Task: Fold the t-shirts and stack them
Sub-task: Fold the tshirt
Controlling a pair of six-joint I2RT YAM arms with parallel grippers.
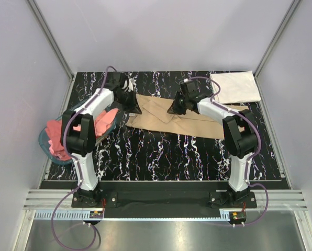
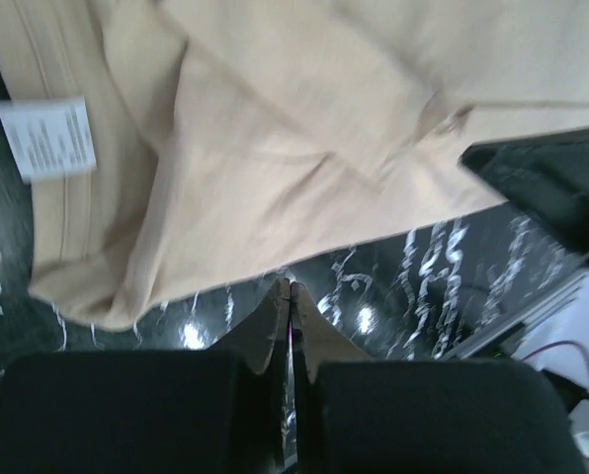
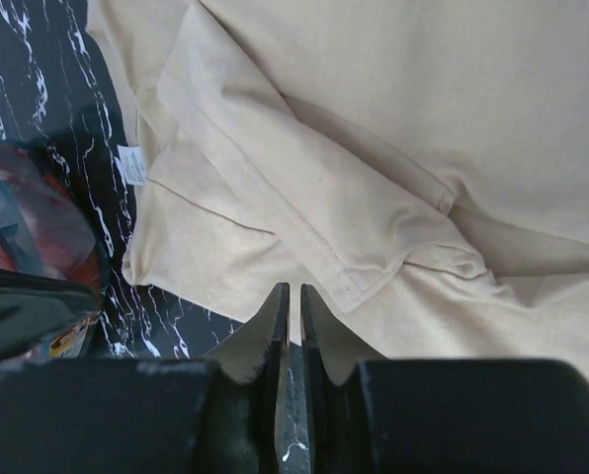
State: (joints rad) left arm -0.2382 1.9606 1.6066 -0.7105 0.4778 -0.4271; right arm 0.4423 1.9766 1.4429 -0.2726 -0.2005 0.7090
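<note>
Tan cotton short-sleeved t-shirt (image 1: 182,123) lies part-folded mid black marbled worktop (image 1: 161,151), within reach of both arms. Left fingers (image 2: 270,321) are closed, tips in the air above its left end; grip on the cloth is unclear. Right fingers (image 3: 272,321) are nearly together with a thin slit, at a folded edge; can't tell if pinching. Folded white t-shirt (image 1: 235,88) is in the far right corner, likely the stack base. Pink t-shirts (image 1: 55,130) sit in the translucent blue plastic basket (image 1: 42,138) on the left, unfolded.

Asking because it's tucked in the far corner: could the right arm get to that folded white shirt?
Probably yes. The white shirt lies on the right arm's side, beside its forearm, with nothing on top. The right gripper is down at the tan shirt and would need to swing back.
</note>
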